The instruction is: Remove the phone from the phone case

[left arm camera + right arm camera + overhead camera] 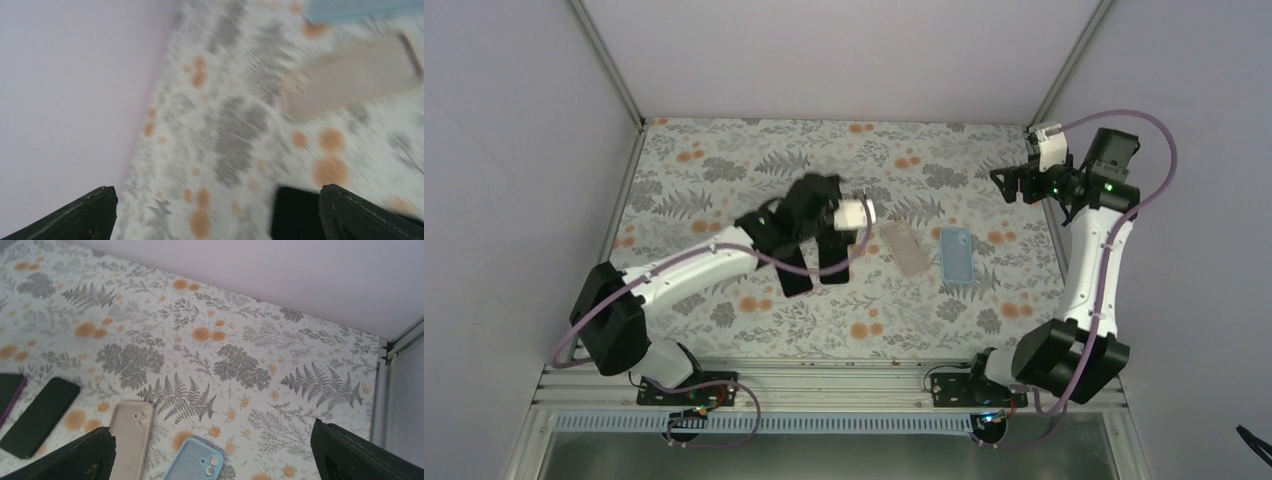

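Two dark phones lie on the floral mat: one black phone (835, 262) (40, 415), and to its left one with a purple rim (793, 272) (7, 392), apparently in a case. A beige case (905, 247) (130, 435) and a blue case (956, 255) (195, 462) lie camera side up to the right. My left gripper (839, 232) (220, 220) is open and empty, hovering over the black phones; its view is blurred. It shows a black phone corner (295, 212) and the beige case (350, 75). My right gripper (1009, 185) (210, 460) is open and empty, raised at the far right.
The mat (724, 180) is bounded by grey walls at the left, back and right. A metal corner post (395, 340) stands close beside the right gripper. The arm bases sit on a rail (824, 385) at the near edge.
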Tool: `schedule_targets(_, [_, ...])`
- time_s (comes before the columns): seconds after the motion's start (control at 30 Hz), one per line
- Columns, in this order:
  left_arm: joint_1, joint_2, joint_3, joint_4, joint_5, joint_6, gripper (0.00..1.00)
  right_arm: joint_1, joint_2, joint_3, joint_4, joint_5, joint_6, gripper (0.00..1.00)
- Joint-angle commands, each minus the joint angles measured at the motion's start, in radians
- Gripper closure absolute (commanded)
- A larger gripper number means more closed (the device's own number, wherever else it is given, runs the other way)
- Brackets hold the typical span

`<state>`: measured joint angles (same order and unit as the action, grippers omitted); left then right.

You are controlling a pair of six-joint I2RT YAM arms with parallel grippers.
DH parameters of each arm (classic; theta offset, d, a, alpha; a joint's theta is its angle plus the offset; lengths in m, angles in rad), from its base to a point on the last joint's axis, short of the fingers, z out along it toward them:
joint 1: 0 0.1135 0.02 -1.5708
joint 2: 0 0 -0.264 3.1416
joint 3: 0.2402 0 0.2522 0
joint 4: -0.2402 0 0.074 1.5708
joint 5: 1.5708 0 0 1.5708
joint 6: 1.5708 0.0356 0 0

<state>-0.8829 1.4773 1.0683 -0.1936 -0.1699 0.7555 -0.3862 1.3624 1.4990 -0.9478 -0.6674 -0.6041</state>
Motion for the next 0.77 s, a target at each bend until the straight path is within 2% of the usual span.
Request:
schedule_targets(0.0, [0.123,0.048,0.248,-0.26,0.2,-0.143,0.0,0.009,-0.092,-0.167,0.326,-0.024,0.25,0.0])
schedule_targets(0.13, [0.277,0.1,0.417,-0.436,0.36,-0.221,0.0,0.009,-0.112,-0.258,0.411,-0.013,0.308,0.0])
schedule_targets(0.33, [0.487,0.116,0.51,-0.532,0.588,-0.288,0.0,0.016,-0.108,-0.365,0.526,0.051,0.364,0.0])
schedule_targets(0.47, [0.515,0.148,0.552,-0.577,0.612,-0.298,0.0,0.018,-0.12,-0.429,0.58,0.156,0.348,0.0])
schedule_targets(0.73, [0.515,0.184,0.568,-0.586,0.606,-0.303,0.0,0.018,-0.132,-0.456,0.596,0.129,0.306,0.0])
